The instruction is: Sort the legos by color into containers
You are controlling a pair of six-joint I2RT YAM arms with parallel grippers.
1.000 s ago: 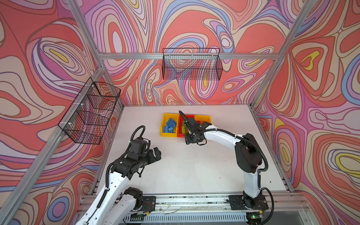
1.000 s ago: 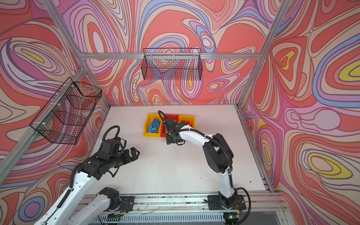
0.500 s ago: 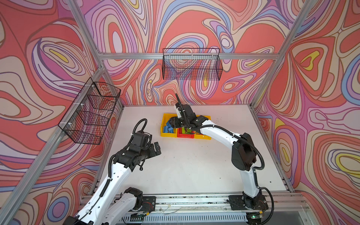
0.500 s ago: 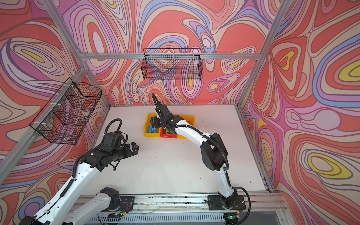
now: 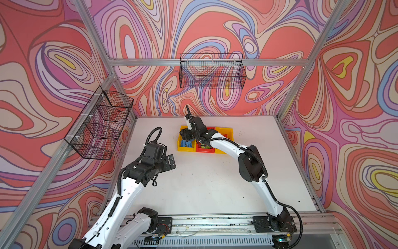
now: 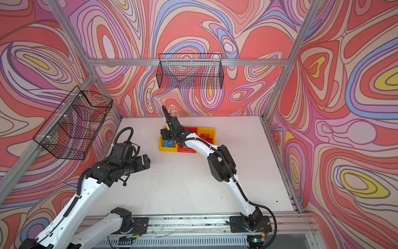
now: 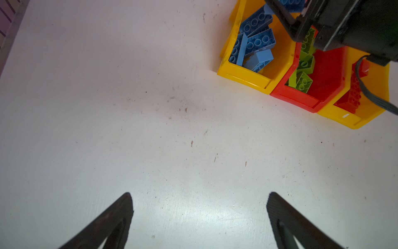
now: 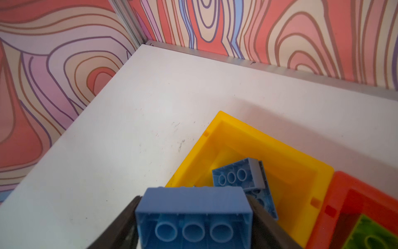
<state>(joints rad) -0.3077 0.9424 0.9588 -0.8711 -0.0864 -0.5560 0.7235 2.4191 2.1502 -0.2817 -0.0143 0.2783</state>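
Right pincer (image 8: 193,196): blue brick (image 8: 193,217) sits between fingers (image 8: 120,224); clamped or just freed, cannot tell. Change: second ago pincer hung beside yellow bin (image 8: 269,146), not over it; now above that bin. Meaning: drop step in hand, colour match correct. Brick: hollow underside faces back toward wrist, long axis finger to finger. Other blue bricks (image 7: 256,41) lie in bin. Left pincer (image 7: 199,194): fingers apart, empty, well short of bin.

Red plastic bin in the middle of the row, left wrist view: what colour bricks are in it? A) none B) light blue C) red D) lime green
D: lime green studded plastic bricks lie in the red plastic bin; the light blue bricks sit in the yellow plastic bin beside it.
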